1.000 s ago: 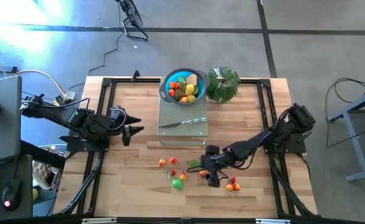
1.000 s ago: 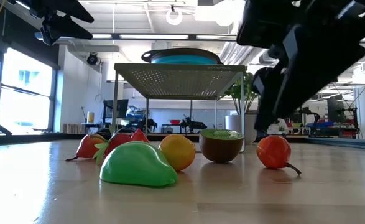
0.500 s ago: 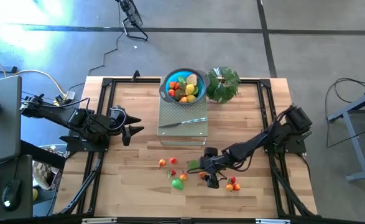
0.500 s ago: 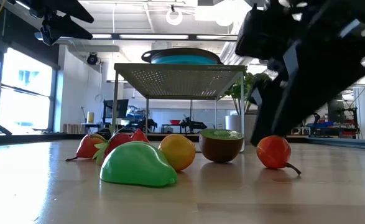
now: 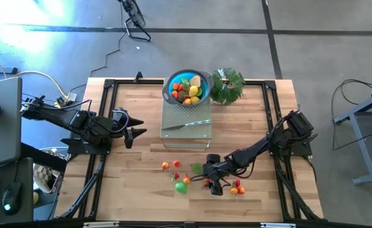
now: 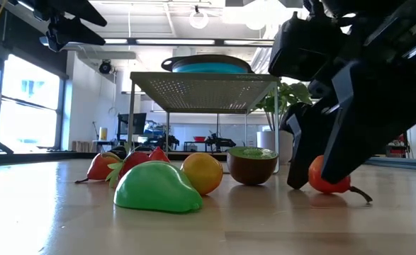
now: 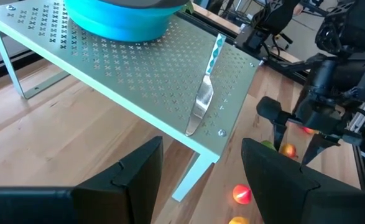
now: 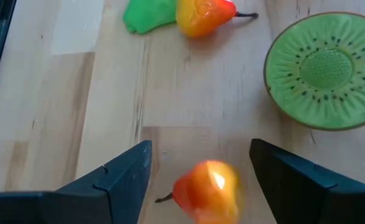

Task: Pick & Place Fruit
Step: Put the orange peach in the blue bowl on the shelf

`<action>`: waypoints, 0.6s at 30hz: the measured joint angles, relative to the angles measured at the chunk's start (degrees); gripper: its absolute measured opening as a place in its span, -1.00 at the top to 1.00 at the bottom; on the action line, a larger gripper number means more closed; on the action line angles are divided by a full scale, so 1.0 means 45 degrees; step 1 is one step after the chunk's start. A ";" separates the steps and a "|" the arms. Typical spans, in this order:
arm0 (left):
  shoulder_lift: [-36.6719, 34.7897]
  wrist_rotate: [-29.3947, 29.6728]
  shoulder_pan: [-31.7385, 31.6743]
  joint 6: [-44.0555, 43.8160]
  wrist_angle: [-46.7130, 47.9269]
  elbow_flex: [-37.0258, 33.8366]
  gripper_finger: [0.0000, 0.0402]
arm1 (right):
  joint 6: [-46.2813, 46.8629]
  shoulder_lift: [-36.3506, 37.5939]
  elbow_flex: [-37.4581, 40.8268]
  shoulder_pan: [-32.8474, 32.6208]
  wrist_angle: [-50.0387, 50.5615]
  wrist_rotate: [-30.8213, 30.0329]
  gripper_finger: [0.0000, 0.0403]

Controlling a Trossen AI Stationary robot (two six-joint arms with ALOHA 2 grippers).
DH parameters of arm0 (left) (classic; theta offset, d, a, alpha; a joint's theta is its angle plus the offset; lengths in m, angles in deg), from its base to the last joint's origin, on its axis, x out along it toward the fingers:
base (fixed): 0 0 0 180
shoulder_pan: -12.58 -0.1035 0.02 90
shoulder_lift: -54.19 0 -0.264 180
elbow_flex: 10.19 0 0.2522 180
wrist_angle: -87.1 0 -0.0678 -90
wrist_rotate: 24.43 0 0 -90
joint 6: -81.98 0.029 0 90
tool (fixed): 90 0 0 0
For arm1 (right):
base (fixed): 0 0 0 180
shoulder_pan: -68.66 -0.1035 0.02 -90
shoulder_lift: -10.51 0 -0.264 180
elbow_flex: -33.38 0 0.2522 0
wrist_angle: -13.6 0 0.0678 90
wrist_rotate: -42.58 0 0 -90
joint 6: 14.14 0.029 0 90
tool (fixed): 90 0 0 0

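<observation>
Red-orange fruit sits between spread jaws

Red-orange fruit (image 8: 206,190) lies on the table (image 5: 135,164), centred between the right gripper (image 8: 201,180) jaws, which stand apart (nothing clamped). Left gripper (image 7: 198,186) waits far off, jaws apart too.

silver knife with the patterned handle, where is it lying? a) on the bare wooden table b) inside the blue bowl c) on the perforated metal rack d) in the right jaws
c: the silver knife lies flat on the perforated metal rack, in front of the blue bowl.
</observation>
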 joint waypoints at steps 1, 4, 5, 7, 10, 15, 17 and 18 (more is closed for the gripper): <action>0.0000 0.0000 -0.0001 0.0000 0.0022 0.0000 -0.07 | -0.0004 0.0000 -0.0001 0.0000 0.0037 -0.0002 -0.33; 0.0000 0.0000 0.0000 0.0004 0.0165 0.0000 -0.07 | -0.0070 0.0000 -0.0004 0.0000 0.0130 -0.0096 -0.33; 0.0000 0.0000 -0.0005 0.0005 0.0247 0.0000 -0.07 | -0.0137 0.0052 0.0000 0.0000 0.0154 -0.0126 -0.33; 0.0000 0.0000 -0.0001 0.0005 0.0337 0.0000 -0.07 | -0.0419 0.0238 0.0013 0.0000 0.0278 -0.0229 -0.33; 0.0000 0.0000 -0.0005 0.0003 0.0319 0.0000 -0.07 | -0.0987 0.0565 0.0070 0.0113 0.0467 -0.0361 -0.33; 0.0000 0.0000 -0.0002 0.0005 0.0341 0.0000 -0.07 | -0.1570 0.1811 0.0021 0.0394 0.0424 -0.0327 -0.33; 0.0000 0.0000 -0.0001 0.0001 0.0336 0.0000 -0.07 | -0.1781 0.2339 0.0044 0.0488 0.0516 -0.0285 -0.33; 0.0000 0.0000 -0.0002 0.0005 0.0354 0.0000 -0.07 | -0.1897 0.2545 0.0014 0.0564 0.0447 -0.0198 -0.33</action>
